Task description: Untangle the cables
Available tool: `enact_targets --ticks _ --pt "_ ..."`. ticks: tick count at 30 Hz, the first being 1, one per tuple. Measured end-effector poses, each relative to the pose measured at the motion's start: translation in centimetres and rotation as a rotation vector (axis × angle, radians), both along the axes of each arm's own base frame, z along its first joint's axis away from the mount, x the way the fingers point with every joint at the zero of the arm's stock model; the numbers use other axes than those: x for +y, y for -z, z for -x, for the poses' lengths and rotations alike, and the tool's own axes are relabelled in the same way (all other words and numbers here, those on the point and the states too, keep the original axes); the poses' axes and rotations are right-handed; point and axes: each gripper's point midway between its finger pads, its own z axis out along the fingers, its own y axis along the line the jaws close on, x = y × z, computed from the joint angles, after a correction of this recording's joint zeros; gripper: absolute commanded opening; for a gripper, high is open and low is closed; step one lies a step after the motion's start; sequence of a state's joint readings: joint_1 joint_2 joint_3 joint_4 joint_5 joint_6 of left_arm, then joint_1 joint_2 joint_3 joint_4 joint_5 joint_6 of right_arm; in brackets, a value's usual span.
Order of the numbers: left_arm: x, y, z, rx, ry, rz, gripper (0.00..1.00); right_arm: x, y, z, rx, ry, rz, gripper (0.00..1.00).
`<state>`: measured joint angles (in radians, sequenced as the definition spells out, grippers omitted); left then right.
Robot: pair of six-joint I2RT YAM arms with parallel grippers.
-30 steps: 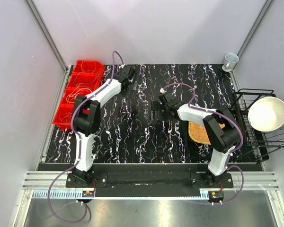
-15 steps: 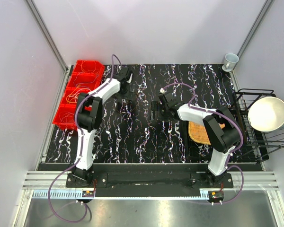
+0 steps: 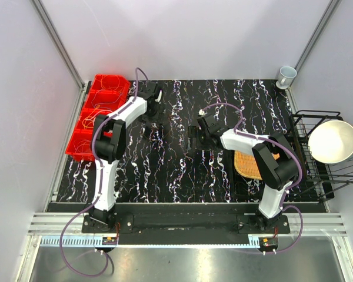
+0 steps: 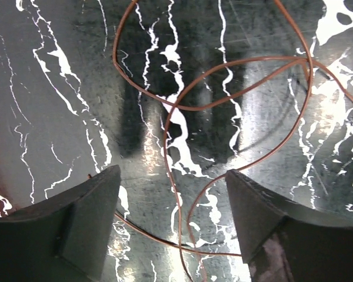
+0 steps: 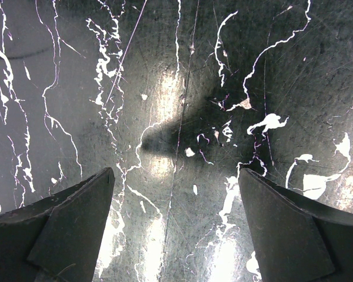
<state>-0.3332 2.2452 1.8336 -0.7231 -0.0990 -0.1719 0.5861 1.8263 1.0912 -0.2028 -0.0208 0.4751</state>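
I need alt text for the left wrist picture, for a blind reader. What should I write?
A thin orange cable lies in loose, crossing loops on a black table with white marble veins. The two dark fingers of the open left end effector fill the bottom corners, and strands of the cable run through the gap between them.

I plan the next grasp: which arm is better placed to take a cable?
Left. The left hand, open, hangs over the orange cable loops; under the right hand no clear loop shows.
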Motion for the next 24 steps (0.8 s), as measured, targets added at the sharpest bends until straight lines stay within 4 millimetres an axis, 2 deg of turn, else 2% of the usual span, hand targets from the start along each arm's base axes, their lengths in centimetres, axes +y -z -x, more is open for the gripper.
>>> enact_targets --ticks 3,7,11,24 --pt "-0.1 -0.6 0.0 -0.012 0.000 0.007 0.81 0.0 0.0 0.0 0.000 0.000 0.000 0.92" --pt "-0.3 -2.8 -0.4 -0.060 0.000 0.024 0.81 0.0 0.0 0.0 0.000 0.000 0.000 0.92" --pt "-0.3 -4.2 -0.6 -0.088 0.000 0.034 0.81 0.0 0.0 0.0 0.000 0.000 0.000 0.92" --pt "-0.3 -3.5 0.7 -0.044 0.029 0.034 0.70 0.0 0.0 0.0 0.000 0.000 0.000 0.92"
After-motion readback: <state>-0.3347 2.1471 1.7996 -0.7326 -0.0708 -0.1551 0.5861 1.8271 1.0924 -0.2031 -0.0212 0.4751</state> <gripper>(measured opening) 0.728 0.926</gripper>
